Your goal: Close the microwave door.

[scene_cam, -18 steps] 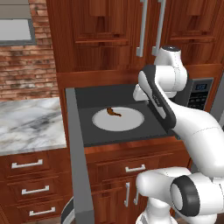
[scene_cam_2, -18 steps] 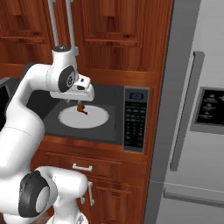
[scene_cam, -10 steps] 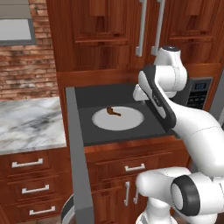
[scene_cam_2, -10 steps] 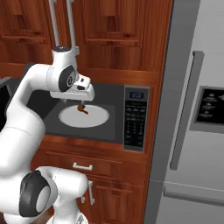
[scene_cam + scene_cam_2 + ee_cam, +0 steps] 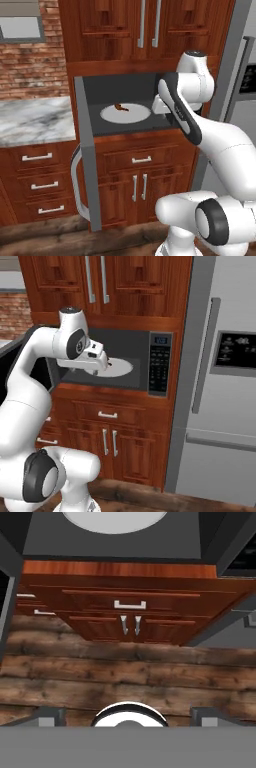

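Note:
The microwave [image 5: 127, 86] is open, its dark interior holding a white round plate [image 5: 125, 113] with a small brown scrap on it. Its door [image 5: 86, 150] is swung out to the left and shows edge-on, with the curved silver handle [image 5: 75, 181] on its outer side. My gripper [image 5: 161, 111] hangs at the front right of the opening, pointing down, well right of the door. In the right base view the gripper [image 5: 100, 369] sits just before the plate [image 5: 118, 367], left of the keypad [image 5: 160, 363]. In the hand view the gripper [image 5: 127, 714] is open, nothing between its fingertips [image 5: 48, 714].
Brown drawers and cabinet doors [image 5: 140, 170] fill the wall below the microwave, with more cabinets above. The tall grey fridge [image 5: 222, 386] stands to the right. A marble counter [image 5: 35, 120] lies left of the open door. Wooden floor [image 5: 125, 672] stretches beneath the hand.
The whole picture has shifted: the camera has drawn back, so the microwave sits higher and smaller and more floor shows. The hand still hangs at the opening's front right.

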Controlling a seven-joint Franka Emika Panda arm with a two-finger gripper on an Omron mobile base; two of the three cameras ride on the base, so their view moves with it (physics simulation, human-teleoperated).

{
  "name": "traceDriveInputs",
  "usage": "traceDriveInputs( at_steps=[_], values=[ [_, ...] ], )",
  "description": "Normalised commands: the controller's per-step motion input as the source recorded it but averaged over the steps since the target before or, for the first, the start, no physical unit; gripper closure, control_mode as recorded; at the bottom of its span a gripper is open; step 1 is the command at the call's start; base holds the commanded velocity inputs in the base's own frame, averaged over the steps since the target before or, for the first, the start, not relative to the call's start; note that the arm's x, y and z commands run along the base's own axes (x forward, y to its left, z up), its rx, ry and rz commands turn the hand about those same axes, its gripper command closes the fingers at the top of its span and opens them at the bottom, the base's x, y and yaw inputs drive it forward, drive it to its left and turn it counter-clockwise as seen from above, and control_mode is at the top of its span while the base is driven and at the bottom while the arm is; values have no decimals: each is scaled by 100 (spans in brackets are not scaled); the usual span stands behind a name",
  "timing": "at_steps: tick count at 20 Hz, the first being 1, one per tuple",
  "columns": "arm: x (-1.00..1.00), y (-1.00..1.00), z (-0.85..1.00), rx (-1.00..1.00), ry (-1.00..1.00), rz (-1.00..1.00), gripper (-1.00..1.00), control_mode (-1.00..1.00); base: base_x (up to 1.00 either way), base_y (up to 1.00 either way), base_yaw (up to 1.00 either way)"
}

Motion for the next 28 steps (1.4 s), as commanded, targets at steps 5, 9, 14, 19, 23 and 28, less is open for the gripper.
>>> traceDriveInputs(
  at_steps=[5, 9, 14, 19, 23, 28],
  values=[
    [0, 0, 0, 0, 0, 0, -100, 100, -82, 7, 0],
    [0, 0, 0, 0, 0, 0, -100, 100, -76, 0, 0],
    [-4, 0, 0, 0, 0, 0, -100, -100, -36, 0, 0],
    [-69, 1, 0, 0, -10, -1, -100, -100, 0, 0, 0],
    [-100, 17, 33, -3, -38, -8, -100, -100, 0, 0, 0],
    [-100, 37, 60, -19, -41, -15, -100, -100, 0, 0, 0]
  ],
)
